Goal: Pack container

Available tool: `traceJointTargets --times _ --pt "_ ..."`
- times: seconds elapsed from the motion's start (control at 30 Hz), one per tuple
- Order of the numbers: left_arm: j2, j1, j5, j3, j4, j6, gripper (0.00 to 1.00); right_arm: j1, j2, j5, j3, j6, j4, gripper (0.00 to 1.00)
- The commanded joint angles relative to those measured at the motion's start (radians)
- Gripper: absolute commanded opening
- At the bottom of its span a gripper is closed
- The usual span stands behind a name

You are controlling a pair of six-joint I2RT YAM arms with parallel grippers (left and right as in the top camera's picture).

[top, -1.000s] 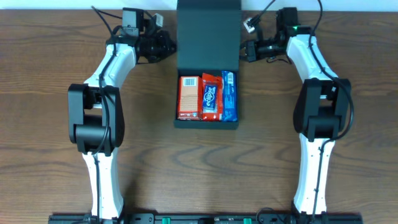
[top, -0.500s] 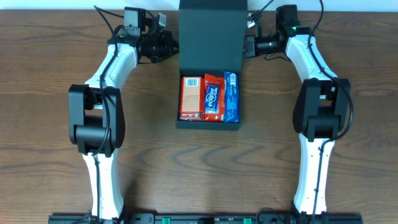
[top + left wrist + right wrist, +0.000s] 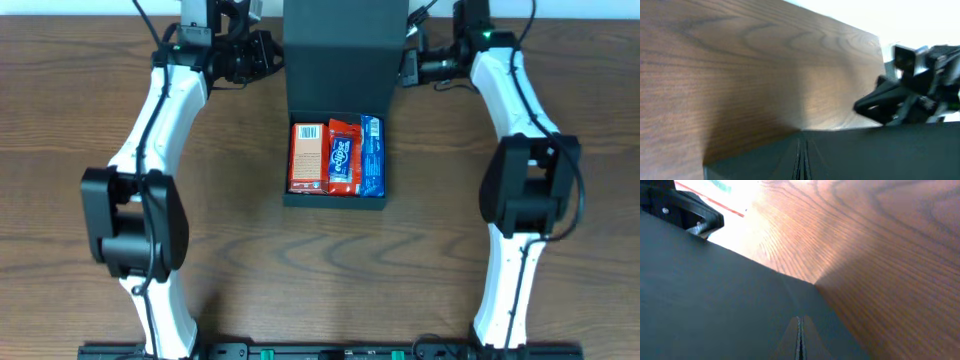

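Wooden table (image 3: 80, 130) holds the box (image 3: 334, 200) at centre, snacks (image 3: 337, 155) inside. Its lid (image 3: 345, 50) stands raised at the far side, with the left gripper (image 3: 272, 60) and right gripper (image 3: 408, 65) shut and pushing it from behind. Best to swing both arms nearward evenly, so the lid does not twist.

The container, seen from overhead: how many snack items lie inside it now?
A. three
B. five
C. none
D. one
A: the overhead view shows the open container holding three items side by side: an orange-red carton, a red packet and a blue packet.
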Motion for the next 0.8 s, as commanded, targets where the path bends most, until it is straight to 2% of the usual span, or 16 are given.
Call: traceJointTargets --times 0.0,0.3,0.43,0.77 --pt "-0.047 -0.003 -0.069 0.014 -0.058 0.089 0.06 0.023 -0.086 0.113 0.021 -0.048 -0.048 0.01" --pt "-0.143 -0.052 -0.262 0.014 -0.274 0.257 0.06 0.086 -0.167 0.349 0.021 -0.147 -0.291 0.01" --pt "-0.154 -0.060 -0.298 0.014 -0.311 0.282 0.06 0.096 -0.190 0.467 0.021 -0.146 -0.327 0.01" --pt "-0.195 -0.061 -0.385 0.014 -0.339 0.298 0.06 0.096 -0.277 0.623 0.021 -0.126 -0.337 0.01"
